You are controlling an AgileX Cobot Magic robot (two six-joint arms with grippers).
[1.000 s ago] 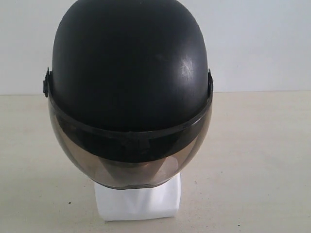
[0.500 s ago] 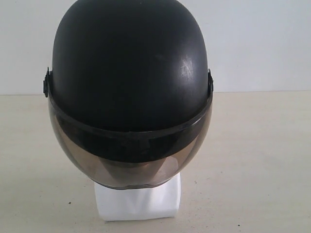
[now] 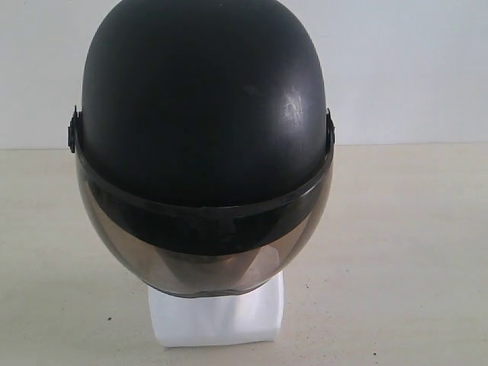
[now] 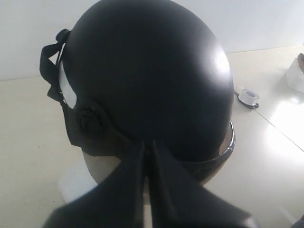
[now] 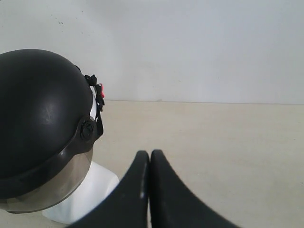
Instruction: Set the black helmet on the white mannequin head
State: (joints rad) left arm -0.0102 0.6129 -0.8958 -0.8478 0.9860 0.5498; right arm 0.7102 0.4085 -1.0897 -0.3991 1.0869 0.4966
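Observation:
The black helmet (image 3: 202, 114) sits on the white mannequin head (image 3: 217, 316), covering it down to the neck, so only the blocky base shows. Its smoky visor (image 3: 206, 259) hangs down over the face. In the left wrist view my left gripper (image 4: 148, 145) is closed to a thin slit, its tips holding nothing, clear of the helmet (image 4: 152, 76). My right gripper (image 5: 150, 154) is shut and empty, hanging apart from the helmet (image 5: 38, 109) and the mannequin head's base (image 5: 80, 199). Neither gripper appears in the exterior view.
The head stands on a beige table (image 3: 412, 244) in front of a white wall. A small white tape roll (image 4: 248, 97) and another white object (image 4: 297, 76) lie on the table beyond the helmet.

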